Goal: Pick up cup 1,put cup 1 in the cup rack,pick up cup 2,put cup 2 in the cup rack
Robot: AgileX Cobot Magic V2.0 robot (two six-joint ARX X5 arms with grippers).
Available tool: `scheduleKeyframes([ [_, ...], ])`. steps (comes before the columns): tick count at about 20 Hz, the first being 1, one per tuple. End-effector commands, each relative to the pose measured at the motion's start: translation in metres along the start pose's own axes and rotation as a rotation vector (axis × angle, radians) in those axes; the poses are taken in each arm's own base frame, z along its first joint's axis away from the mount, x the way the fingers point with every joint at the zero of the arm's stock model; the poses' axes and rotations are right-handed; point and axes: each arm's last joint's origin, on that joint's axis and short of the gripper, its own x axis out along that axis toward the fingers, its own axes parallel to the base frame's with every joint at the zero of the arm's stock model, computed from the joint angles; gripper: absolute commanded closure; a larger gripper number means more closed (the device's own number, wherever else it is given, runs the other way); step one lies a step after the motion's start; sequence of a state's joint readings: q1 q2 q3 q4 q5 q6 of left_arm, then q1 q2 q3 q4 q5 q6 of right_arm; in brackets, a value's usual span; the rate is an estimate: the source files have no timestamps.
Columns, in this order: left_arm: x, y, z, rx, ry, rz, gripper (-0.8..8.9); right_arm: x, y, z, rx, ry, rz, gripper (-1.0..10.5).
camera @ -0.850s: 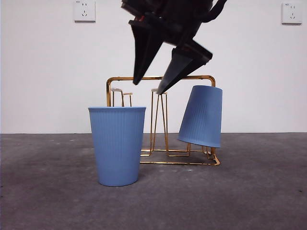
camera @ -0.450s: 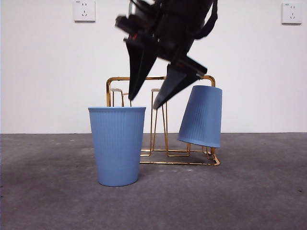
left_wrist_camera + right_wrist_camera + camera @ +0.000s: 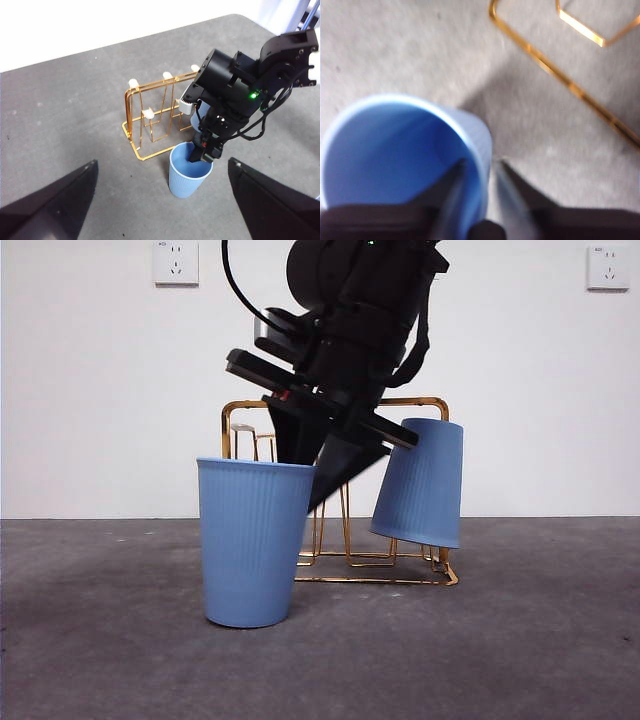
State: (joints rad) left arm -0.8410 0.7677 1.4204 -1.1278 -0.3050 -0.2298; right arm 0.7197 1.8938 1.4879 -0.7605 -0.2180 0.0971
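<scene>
Down comes the right gripper [image 3: 305, 485] from above the upright cup [image 3: 252, 540], which has nudged slightly rackward. Jaws straddle its rack-side rim, one inside, one outside, seemingly pinching the wall. Open table surrounds it; the hung cup [image 3: 420, 483] sits apart. Left gripper [image 3: 160, 200] waits high, spread wide.

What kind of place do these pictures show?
Probably a lab or test room rather than a home: a plain white wall with sockets, a bare grey table, and only a gold cup rack and two blue cups.
</scene>
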Motion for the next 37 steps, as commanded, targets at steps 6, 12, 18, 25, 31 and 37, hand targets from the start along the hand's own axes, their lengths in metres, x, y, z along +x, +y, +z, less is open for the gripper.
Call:
scheduleKeyframes([
  [6, 0.000, -0.006, 0.016, -0.040, -0.145, -0.127, 3.75, -0.046, 0.012, 0.000, -0.055, -0.124, 0.030, 9.6],
  [12, -0.007, -0.013, 0.039, -0.067, -0.378, -0.266, 3.74, -0.200, 0.042, -0.028, -0.169, -0.636, 0.072, 9.6],
  [18, -0.008, -0.025, 0.063, -0.024, -0.563, -0.517, 3.73, -0.301, 0.060, -0.080, -0.265, -1.051, 0.106, 9.6],
  [25, 0.009, -0.045, 0.085, 0.084, -0.675, -0.836, 3.72, -0.370, 0.072, -0.132, -0.390, -1.412, 0.183, 9.6],
  [31, 0.036, -0.062, 0.104, 0.064, -0.740, -1.011, 3.38, -0.396, 0.079, -0.150, -0.526, -1.582, 0.316, 9.6],
  [37, 0.059, -0.076, 0.120, 0.009, -0.827, -1.199, 3.37, -0.403, 0.082, -0.149, -0.591, -1.647, 0.367, 9.6],
])
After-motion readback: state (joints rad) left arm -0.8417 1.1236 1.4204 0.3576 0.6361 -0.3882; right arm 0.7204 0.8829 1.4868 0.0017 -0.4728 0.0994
